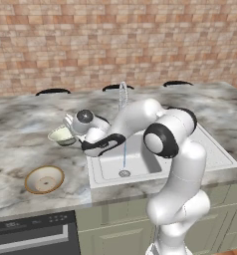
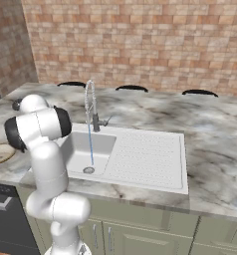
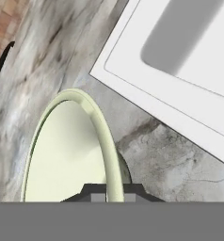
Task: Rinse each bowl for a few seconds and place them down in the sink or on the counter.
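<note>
Bowls came in two kinds. Nearest, the tan bowl [image 1: 44, 179] sat flat on the tabletop [image 1: 21, 144], close to its front edge and left of the sink [image 1: 217, 157]. A dark oven panel [image 1: 33, 234] showed below that edge.

A bit farther back, the green bowl [image 1: 62, 135] hung tipped over the tabletop, just left of the sink. The claw [image 1: 70, 130] had closed on its rim. In the hand view, the pale rim [image 3: 102, 136] ran right down between the two dark tips [image 3: 92, 192], one tip on each side, so the claw was shut tight on the green bowl. The white sink edge lay near it, but the bowl was not over the basin [image 2: 88, 147].

Water [image 1: 124, 152] ran in a thin line from the tap [image 2: 92, 107] down to the drain [image 1: 124, 173]. The ribbed board [image 2: 148, 154] lay beside the basin.

Far back, three dark stool tops [image 1: 53, 91] peeked over the tabletop, and a brick wall [image 1: 115, 40] stood behind them.
</note>
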Robot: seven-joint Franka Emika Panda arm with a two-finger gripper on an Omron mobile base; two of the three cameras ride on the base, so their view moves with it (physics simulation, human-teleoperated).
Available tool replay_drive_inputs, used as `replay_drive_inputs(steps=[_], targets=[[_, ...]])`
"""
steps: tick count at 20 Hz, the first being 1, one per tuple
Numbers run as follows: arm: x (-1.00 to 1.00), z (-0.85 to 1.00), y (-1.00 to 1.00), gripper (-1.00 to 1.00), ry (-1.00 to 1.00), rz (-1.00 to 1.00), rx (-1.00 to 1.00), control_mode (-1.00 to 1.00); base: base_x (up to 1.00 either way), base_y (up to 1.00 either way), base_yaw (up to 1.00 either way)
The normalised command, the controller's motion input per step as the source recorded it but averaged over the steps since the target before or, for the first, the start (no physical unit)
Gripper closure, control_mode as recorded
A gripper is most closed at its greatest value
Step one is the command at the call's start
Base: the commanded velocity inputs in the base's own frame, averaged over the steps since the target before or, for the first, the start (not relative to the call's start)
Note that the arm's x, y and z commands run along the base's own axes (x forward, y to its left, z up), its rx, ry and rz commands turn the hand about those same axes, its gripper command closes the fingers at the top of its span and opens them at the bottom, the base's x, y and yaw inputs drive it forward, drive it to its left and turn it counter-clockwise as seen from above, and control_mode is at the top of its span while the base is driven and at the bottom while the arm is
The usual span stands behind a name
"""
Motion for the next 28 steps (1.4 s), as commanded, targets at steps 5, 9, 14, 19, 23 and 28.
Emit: replay_drive_inputs(steps=[5, 9, 14, 19, 23, 28], targets=[[-0.15, -0.33, 0.31, 1.00, 0.00, 0.00, 0.00, -1.00, 0.00, 0.00, 0.00], [-0.14, -0.38, 0.29, 1.00, 0.00, 0.00, 0.00, -1.00, 0.00, 0.00, 0.00], [-0.16, -0.45, 0.21, 1.00, 0.00, 0.00, 0.01, -1.00, 0.00, 0.00, 0.00], [-0.11, -0.63, 0.06, 1.00, -0.01, -0.03, 0.00, -1.00, 0.00, 0.00, 0.00], [-0.06, -0.67, 0.06, 1.00, 0.00, -0.03, 0.00, -1.00, 0.00, 0.00, 0.00], [-0.03, -0.67, 0.13, 1.00, 0.00, -0.04, 0.00, -1.00, 0.00, 0.00, 0.00]])
